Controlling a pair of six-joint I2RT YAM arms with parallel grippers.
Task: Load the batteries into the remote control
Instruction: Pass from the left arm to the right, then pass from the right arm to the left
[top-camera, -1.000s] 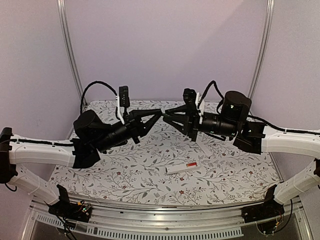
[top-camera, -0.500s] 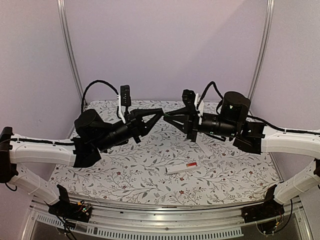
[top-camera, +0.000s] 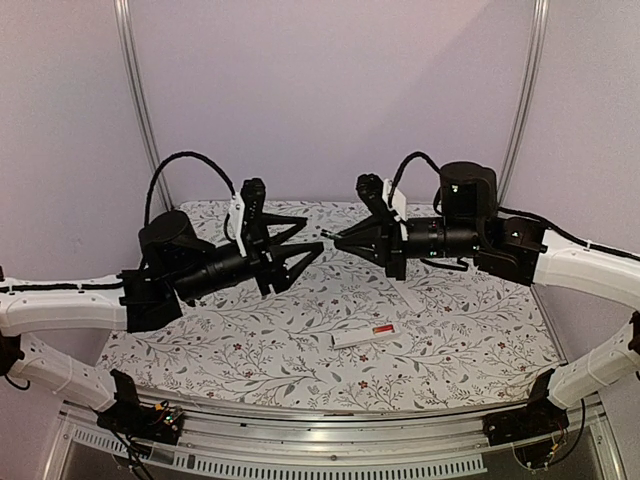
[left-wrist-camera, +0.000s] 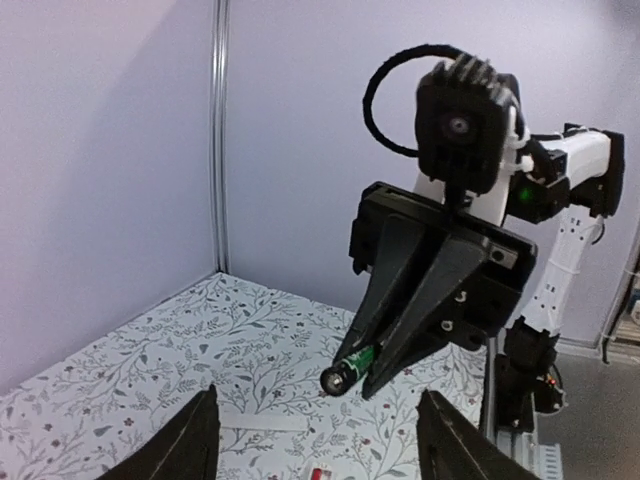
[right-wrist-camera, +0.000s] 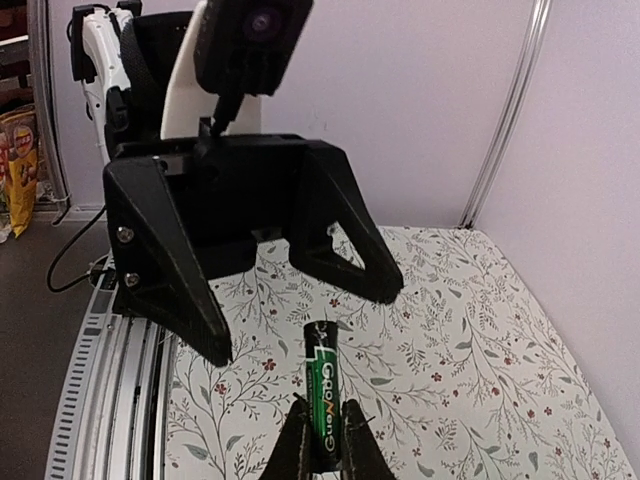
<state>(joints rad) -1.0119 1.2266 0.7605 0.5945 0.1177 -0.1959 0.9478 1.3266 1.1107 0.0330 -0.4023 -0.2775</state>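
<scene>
The right gripper (right-wrist-camera: 325, 450) has its fingertips (right-wrist-camera: 296, 452) pinched tight on the lower end of the black battery (right-wrist-camera: 322, 392). The cell stands straight out from the tips, green lettering facing the wrist camera. From the other side, the left wrist view shows the same battery (left-wrist-camera: 346, 372) poking out of the narrow wedge of the right gripper (left-wrist-camera: 358, 378), nose-on to the lens.

Opposite it, the left gripper (right-wrist-camera: 300, 320) has its jaws spread wide and nothing between them. Its own fingers (left-wrist-camera: 190, 445) sit far apart at the bottom corners of the left wrist view. From above, the two grippers face each other tip to tip in the air over the middle of the table (top-camera: 250, 350), the left gripper (top-camera: 312, 236) just short of the right gripper (top-camera: 331, 237), close but apart.

Down on the flowered cloth, the remote control (top-camera: 362, 337) lies flat, well below and to the right of the meeting point, nearer the arm bases. The red-orange battery (top-camera: 381, 330) shows at its right end; whether it is fully seated in the slot I cannot tell. A thin white strip (left-wrist-camera: 262, 422) lies loose on the cloth below the right gripper.
</scene>
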